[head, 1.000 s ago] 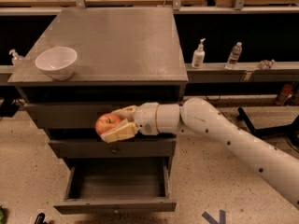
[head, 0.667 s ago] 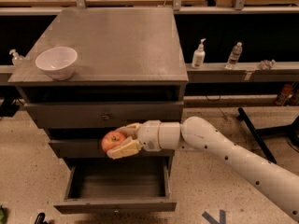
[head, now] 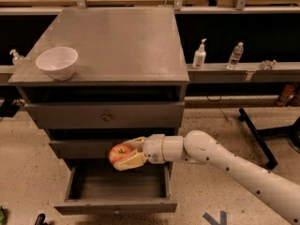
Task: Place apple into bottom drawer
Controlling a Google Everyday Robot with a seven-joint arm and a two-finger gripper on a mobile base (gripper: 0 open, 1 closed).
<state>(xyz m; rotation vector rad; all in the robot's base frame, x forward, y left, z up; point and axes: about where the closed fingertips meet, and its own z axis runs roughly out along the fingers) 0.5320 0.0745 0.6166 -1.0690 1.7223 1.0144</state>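
The apple (head: 120,153), red-orange with a yellowish patch, is held in my gripper (head: 123,153), whose cream fingers (head: 132,161) close around it from above and below. The white arm reaches in from the lower right. The apple hangs in front of the middle drawer (head: 79,148), just above the back of the open bottom drawer (head: 117,205). The bottom drawer is pulled out and its inside looks bare. Its knob is visible.
A white bowl (head: 57,62) sits on the left of the grey cabinet top (head: 122,41). The top drawer (head: 107,115) is shut. Bottles (head: 200,54) stand on a shelf to the right. A black stand base (head: 262,135) lies on the floor at the right.
My gripper has carried the apple down and slightly right, from in front of the upper part of the middle drawer to just above the open bottom drawer.
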